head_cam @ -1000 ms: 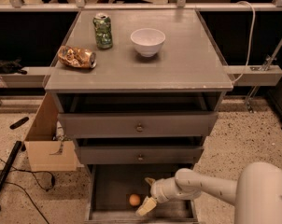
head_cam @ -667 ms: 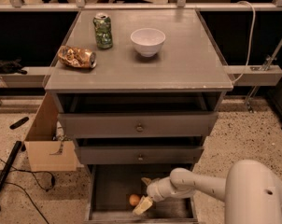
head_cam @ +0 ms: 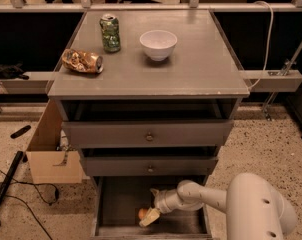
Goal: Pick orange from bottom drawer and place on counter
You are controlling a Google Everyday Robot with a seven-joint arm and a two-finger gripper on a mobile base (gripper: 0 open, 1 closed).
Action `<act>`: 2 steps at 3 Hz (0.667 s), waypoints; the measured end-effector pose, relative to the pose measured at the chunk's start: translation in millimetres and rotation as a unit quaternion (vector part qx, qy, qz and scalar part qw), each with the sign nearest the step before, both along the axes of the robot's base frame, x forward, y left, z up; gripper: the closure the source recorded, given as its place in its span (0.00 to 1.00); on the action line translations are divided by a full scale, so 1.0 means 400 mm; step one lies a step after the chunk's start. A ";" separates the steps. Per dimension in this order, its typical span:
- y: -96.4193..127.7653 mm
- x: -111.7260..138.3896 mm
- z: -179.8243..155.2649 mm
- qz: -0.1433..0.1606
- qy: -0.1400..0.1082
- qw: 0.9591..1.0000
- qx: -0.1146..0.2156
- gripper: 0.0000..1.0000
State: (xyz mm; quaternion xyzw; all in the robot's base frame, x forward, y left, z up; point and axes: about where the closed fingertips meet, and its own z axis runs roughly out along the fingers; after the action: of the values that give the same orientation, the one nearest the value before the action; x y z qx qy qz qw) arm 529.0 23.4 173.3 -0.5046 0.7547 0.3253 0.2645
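The orange (head_cam: 142, 213) lies on the dark floor of the open bottom drawer (head_cam: 118, 204), near its front. My gripper (head_cam: 148, 217) reaches down into the drawer from the right on the white arm (head_cam: 206, 196), and its pale fingers (head_cam: 152, 216) sit right at the orange, partly covering its right side. The counter (head_cam: 191, 69) is the grey cabinet top above.
On the counter stand a green can (head_cam: 110, 32), a white bowl (head_cam: 158, 44) and a shiny gold-brown can (head_cam: 82, 61). Two shut drawers with knobs (head_cam: 149, 136) sit above the open one. A cardboard box (head_cam: 48, 151) and cables lie on the floor at left.
The gripper has moved left and a little lower inside the bottom drawer, coming up against the orange. The orange has stayed in place.
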 end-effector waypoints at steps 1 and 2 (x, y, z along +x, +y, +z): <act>0.003 -0.003 -0.007 0.001 0.002 1.000 0.000 0.00; 0.016 -0.018 -0.054 0.007 0.011 1.000 0.001 0.00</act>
State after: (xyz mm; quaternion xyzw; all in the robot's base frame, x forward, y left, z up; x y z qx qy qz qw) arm 521.8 29.7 151.8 -0.5059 0.7537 0.3338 0.2542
